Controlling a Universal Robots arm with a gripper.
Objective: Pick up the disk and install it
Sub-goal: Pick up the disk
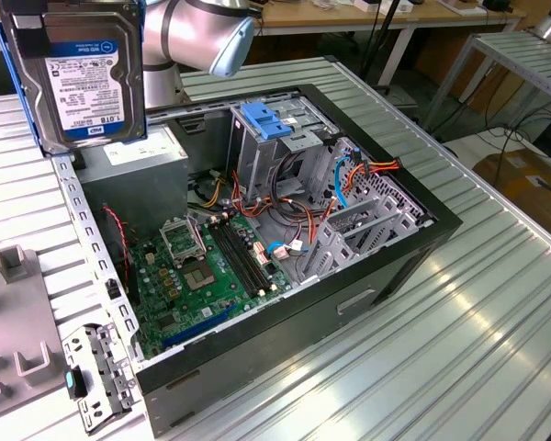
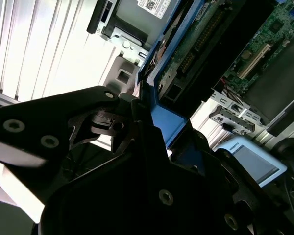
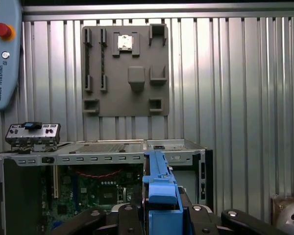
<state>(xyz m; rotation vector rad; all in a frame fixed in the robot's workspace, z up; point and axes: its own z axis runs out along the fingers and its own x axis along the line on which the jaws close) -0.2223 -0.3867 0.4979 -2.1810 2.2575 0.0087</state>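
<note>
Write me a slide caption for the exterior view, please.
The disk, in its blue carrier, hangs raised by the open computer case, motherboard and drive cage exposed, robot arm behind.

Lab: workbenches [image 1: 441, 14], ribbed metal table [image 1: 459, 349]

The table [image 1: 459, 367] is a ribbed, silver metal surface of parallel slats, seen at a slant and partly covered in the exterior view. An open black case [image 1: 257, 351] lies on its side directly on the slats at mid-table, with its interior facing up. A flat grey plate [image 1: 23, 317] with moulded pockets and raised blocks lies at the exterior view's left, near the case. A small metal bracket [image 1: 96, 377] with a blue tab lies just beside the case's corner, between case and plate. Whether it touches either cannot be determined.
</note>
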